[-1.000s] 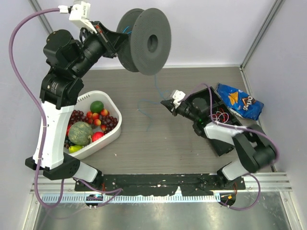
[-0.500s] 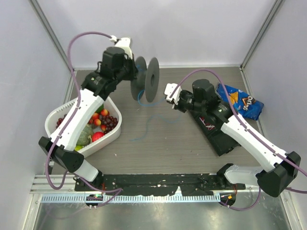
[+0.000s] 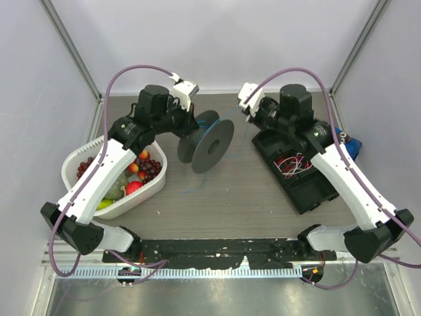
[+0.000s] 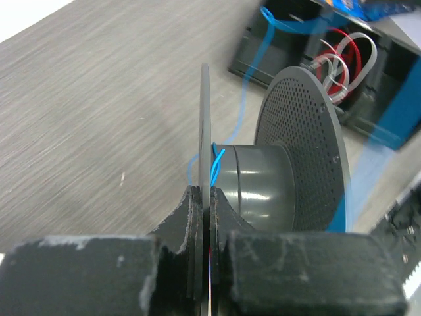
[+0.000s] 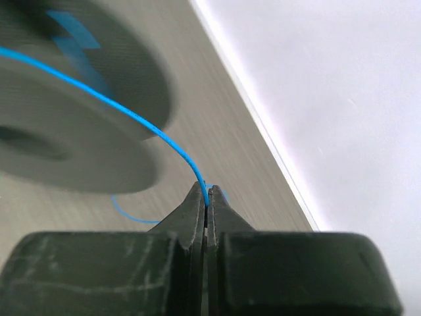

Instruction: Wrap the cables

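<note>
Though blurry, cable (image 5: 131, 116) seemingly between fingers (image 5: 193, 214).

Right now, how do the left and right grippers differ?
The left gripper clamps the grey spool by one flange; the right gripper pinches the thin blue cable. The right gripper sits nearer the back wall than the left gripper. Both are shut, and that cable runs between them.

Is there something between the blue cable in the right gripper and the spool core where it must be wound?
The spool's right-hand flange stands between them. The blue cable runs free through the air from the shut right gripper straight to the spool, which the left gripper holds by one flange.
</note>
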